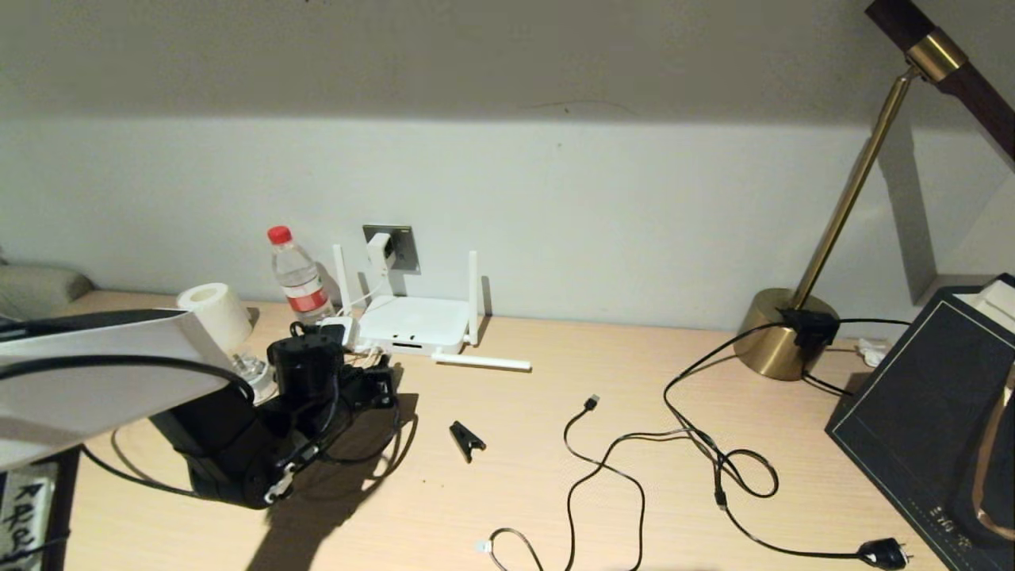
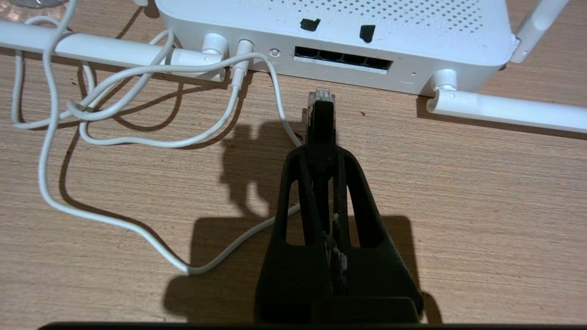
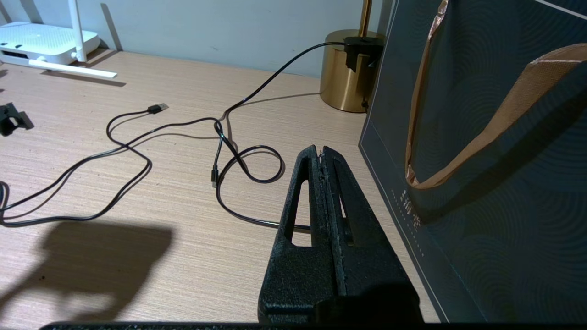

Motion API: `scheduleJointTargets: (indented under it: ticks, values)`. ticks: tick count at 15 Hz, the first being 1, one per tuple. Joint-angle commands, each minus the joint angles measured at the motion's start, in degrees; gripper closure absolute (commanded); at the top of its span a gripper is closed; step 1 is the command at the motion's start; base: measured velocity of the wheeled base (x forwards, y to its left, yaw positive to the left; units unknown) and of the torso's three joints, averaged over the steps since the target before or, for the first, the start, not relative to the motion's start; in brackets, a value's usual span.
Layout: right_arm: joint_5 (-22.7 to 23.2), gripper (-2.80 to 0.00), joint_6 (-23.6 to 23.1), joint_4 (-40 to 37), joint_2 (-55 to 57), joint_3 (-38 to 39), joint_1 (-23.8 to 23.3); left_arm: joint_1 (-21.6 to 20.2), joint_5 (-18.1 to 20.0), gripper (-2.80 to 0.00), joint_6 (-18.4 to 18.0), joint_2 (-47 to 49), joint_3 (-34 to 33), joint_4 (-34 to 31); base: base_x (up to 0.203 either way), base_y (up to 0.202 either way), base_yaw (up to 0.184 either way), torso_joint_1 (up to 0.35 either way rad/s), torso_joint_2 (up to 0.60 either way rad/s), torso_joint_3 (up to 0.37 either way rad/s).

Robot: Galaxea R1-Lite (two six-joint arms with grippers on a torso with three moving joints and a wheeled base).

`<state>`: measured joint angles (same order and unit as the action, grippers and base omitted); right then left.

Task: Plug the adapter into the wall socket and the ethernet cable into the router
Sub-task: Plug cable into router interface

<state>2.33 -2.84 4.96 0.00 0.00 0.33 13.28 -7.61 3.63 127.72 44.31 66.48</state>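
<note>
Our left hand (image 2: 321,120) is closed on the ethernet cable (image 2: 321,98); its clear plug sticks out past the fingertips and points at the router (image 2: 412,27). The plug is just in front of the dark row of ports (image 2: 343,59) on the router's near edge, close but not yet in. A thin white cord (image 2: 137,73) is plugged into the router beside the ports and loops over the table (image 2: 481,206) on the left side of our hand. One antenna (image 2: 500,107) lies flat on the table in front of the router, another (image 2: 105,48) lies flat along the other side of the near edge.

In the head view the left hand (image 1: 373,381) sits low at the router's (image 1: 416,321) front left corner. Behind the router, the adapter (image 1: 379,252) is seated in the wall socket (image 1: 400,244), its cord running down toward the router. A water bottle (image 1: 298,277) stands just left of the router, and a roll of tissue (image 1: 214,313) stands farther left. A small black clip (image 1: 466,438) lies in front of the router, and a black USB cable (image 1: 591,404) lies right of the clip.

Our right hand (image 3: 323,153) is well to the right of the router, pressed shut and holding nothing, above the table beside a dark paper bag (image 3: 481,160). A black lamp cord (image 3: 247,160) curls on the table near it, running back to the brass lamp base (image 3: 344,78).
</note>
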Motion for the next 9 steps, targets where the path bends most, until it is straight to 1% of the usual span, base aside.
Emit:
scheduleJointTargets:
  ticks: [1,4,9]
  values:
    - [0.0,0.00,-0.1,0.0,0.1,2.0,0.0,0.0,-0.1,0.00,0.1,1.9,1.4,0.3,0.000,0.000,0.000,0.000,0.00,0.000]
    - [0.0,0.00,-0.1,0.0,0.1,2.0,0.0,-0.1,-0.1,0.00,-0.1,3.0,2.4,0.3,0.000,0.000,0.000,0.000,0.00,0.000]
    - [0.0,0.00,-0.1,0.0,0.1,2.0,0.0,-1.2,1.4,0.00,-0.2,4.7,4.7,0.3,0.000,0.000,0.000,0.000,0.00,0.000]
